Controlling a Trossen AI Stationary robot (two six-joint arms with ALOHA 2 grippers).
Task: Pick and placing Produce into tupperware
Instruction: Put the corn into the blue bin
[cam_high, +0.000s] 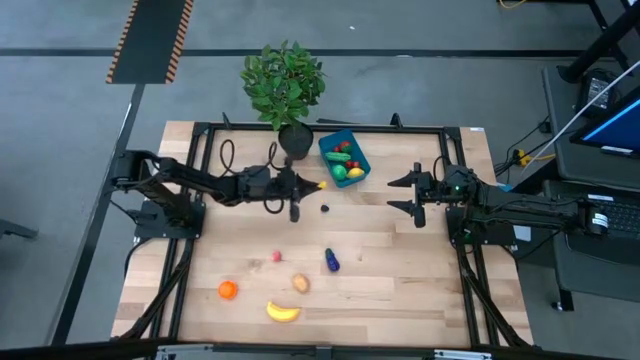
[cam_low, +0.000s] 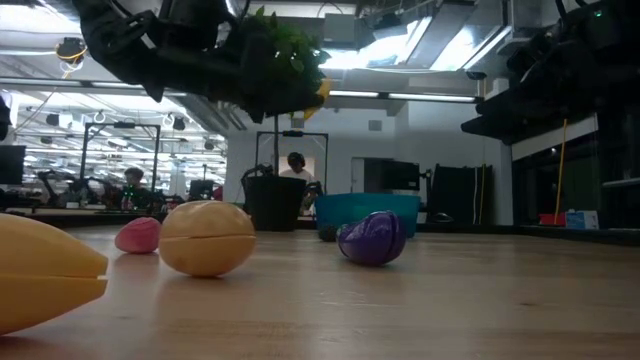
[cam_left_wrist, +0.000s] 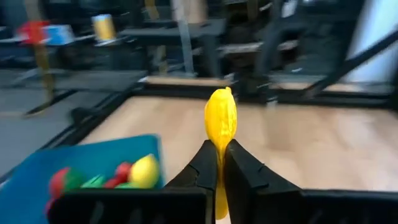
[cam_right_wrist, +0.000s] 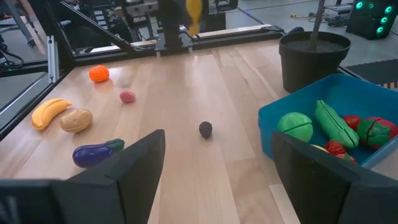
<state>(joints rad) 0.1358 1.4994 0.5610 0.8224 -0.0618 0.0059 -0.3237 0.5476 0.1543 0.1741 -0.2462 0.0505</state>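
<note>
Left gripper (cam_high: 312, 185) pinches a yellow piece (cam_left_wrist: 221, 121), perhaps corn, raised just left of the blue tupperware (cam_high: 357, 143), seemingly for dropping in. Right of the tupperware, the right gripper (cam_high: 416, 194) waits, fingers spread, empty.

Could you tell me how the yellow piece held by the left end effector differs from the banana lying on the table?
The yellow piece is clamped upright in the shut left end effector, lifted above the table beside the blue container; the banana lies flat on the wood near the front edge, ungripped. The held piece looks slim and fairly straight, while the banana is curved. Both are yellow toy produce outside the container.
</note>
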